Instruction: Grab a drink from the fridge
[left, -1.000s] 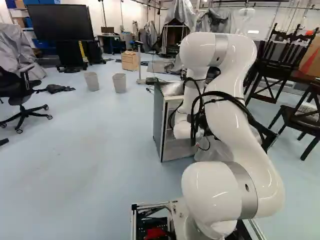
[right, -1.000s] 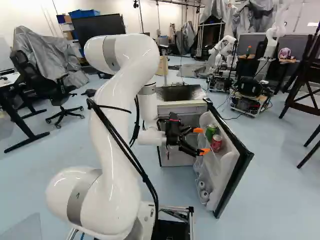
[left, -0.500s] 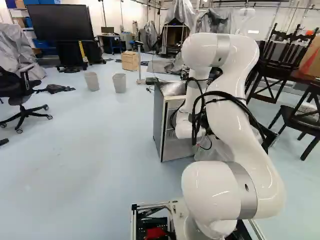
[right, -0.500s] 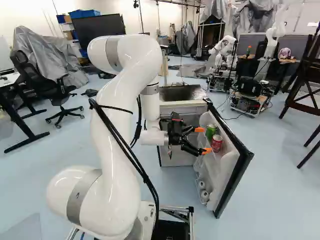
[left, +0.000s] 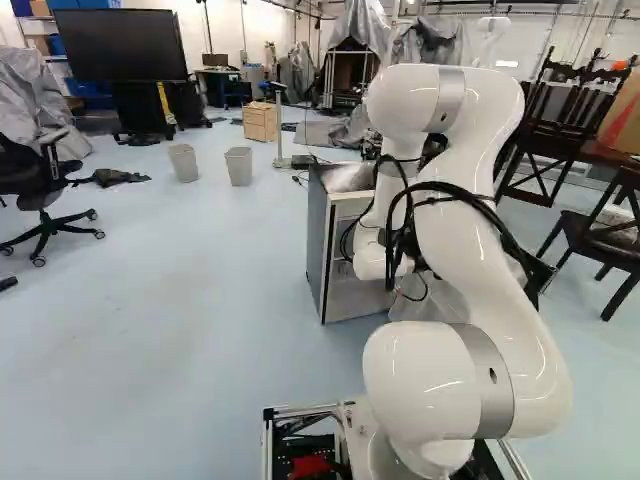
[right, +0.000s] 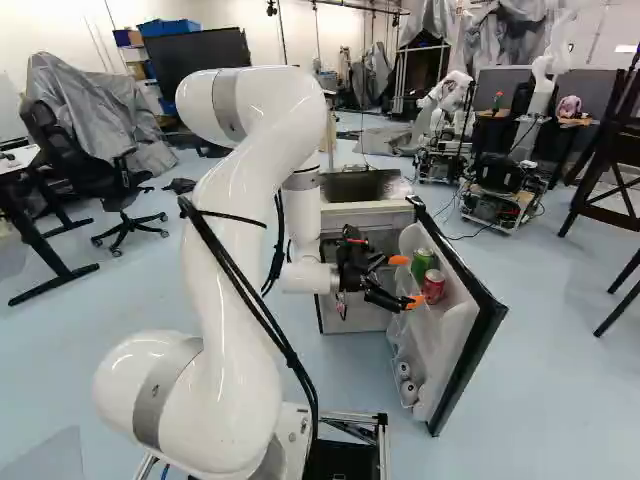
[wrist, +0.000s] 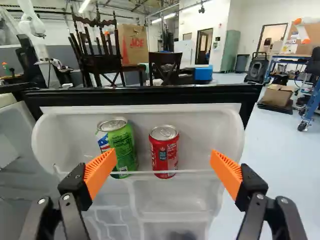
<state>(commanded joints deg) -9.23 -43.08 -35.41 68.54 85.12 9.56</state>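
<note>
Arm (left: 480, 230) reaches to the fridge door (right: 470, 350), which stands open. End effector (right: 405, 281) spread wide, nothing in its hold; orange pads (wrist: 100, 172) well apart. Just ahead, on the door's upper shelf: green can (wrist: 122, 145) and red can (wrist: 164, 151), both upright, side by side, small gap between; red one ahead of the opening between the fingers. Fridge body (left: 318, 240) beside the arm. Beyond: two grey bins (left: 184, 163), wooden box (left: 260, 122), big dark screen (left: 120, 45).
</note>
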